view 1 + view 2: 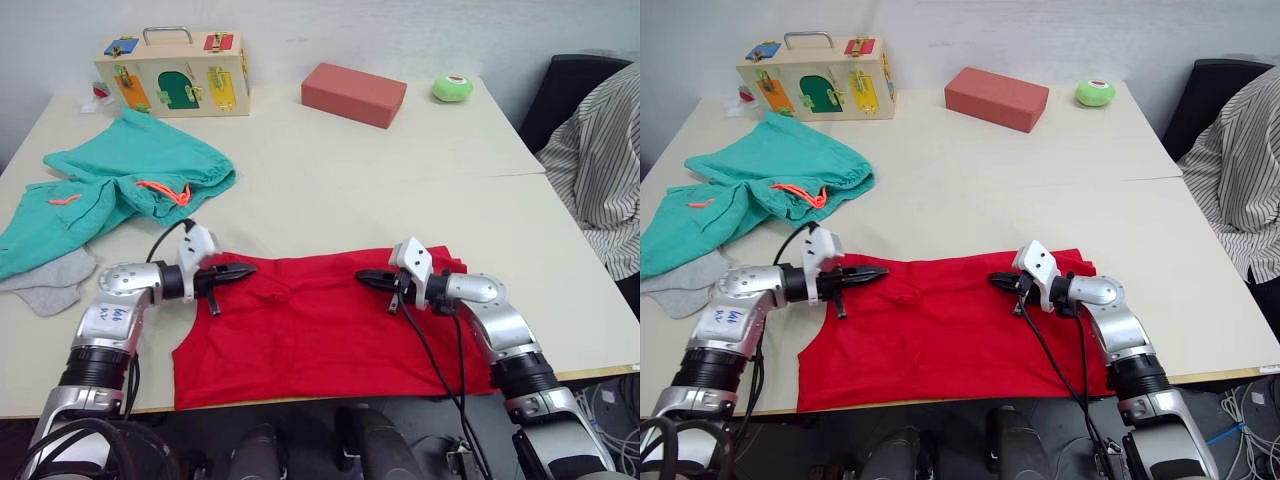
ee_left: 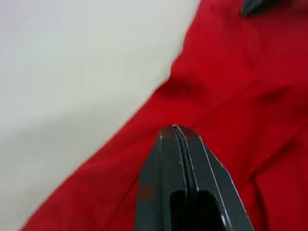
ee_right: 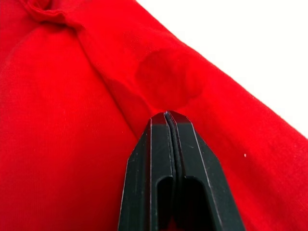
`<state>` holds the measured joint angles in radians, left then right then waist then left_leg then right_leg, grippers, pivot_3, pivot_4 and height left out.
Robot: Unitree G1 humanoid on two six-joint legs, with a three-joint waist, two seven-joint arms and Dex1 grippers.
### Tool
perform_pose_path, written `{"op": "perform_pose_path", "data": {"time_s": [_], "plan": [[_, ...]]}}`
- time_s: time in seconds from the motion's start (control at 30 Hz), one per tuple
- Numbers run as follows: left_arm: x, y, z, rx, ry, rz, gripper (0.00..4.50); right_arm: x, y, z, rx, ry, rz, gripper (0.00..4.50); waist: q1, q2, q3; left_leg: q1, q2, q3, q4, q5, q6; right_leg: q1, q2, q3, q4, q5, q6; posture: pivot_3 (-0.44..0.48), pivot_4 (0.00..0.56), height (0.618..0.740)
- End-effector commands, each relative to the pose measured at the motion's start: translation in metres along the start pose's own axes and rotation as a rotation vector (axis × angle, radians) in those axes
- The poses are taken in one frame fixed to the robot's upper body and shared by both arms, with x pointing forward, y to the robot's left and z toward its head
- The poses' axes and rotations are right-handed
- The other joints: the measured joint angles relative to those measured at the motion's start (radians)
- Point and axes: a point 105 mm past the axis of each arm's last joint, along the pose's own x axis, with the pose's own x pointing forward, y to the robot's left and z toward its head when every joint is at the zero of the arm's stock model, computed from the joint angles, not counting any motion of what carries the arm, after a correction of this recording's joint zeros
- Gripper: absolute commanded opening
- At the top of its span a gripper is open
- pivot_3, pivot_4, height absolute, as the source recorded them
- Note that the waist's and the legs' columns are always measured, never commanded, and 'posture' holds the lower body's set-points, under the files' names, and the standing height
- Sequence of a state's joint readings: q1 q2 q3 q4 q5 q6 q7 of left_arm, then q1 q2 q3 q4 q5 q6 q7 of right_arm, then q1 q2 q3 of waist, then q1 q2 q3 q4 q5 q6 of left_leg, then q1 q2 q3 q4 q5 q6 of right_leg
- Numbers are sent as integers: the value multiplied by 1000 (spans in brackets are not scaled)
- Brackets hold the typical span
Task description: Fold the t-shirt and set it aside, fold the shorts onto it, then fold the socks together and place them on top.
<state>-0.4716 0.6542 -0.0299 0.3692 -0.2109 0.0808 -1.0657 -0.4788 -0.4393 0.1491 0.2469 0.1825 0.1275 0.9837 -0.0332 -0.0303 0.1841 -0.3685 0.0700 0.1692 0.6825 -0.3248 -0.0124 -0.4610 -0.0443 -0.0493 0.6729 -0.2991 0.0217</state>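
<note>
T-shirt (image 1: 320,335) lies on the table (image 1: 400,190), its near hem cut off by the table edge. Left hand (image 1: 248,269) moves and right hand (image 1: 362,276) rests over its far edge, fingers pressed together; they pinch no cloth.

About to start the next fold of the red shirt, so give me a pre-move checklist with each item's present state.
1. Left gripper over the t-shirt: ok, at its far edge.
2. Right gripper over the same edge: ok.
3. Fingers shut: ok, both pairs pressed together.
4. Cloth actually pinched: no.
5. Shirt lying flat on the table: not ok, wrinkles near the far edge, near hem overhangs the table.
6. Shorts and socks clear of the shirt: ok.
</note>
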Motion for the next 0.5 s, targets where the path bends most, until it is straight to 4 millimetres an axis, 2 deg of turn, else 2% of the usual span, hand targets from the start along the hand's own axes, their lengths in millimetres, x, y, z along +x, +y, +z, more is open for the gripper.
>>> {"op": "perform_pose_path", "data": {"time_s": [0.03,0.23,0.4,0.5], "plan": [[-4,-15,7,45,4,-139,0,1,-2,8,-19,-29,3,15,1,0,0,0,0,0,0,0,0,0,0,0,0,0,0,0,150,740],[-24,-46,17,47,-43,-350,0,3,-3,9,-20,-34,-5,15,-4,0,0,0,1,1,0,0,0,0,0,0,0,0,0,0,150,740],[-31,-58,23,46,-59,-401,0,2,-2,11,-26,-38,-3,15,-3,0,0,0,0,1,0,0,0,0,0,0,0,0,0,0,150,740],[-33,-57,30,37,-88,-368,0,-2,-1,22,-58,-54,7,15,-3,0,0,0,0,0,0,0,0,0,0,0,0,0,0,0,150,740]]}}
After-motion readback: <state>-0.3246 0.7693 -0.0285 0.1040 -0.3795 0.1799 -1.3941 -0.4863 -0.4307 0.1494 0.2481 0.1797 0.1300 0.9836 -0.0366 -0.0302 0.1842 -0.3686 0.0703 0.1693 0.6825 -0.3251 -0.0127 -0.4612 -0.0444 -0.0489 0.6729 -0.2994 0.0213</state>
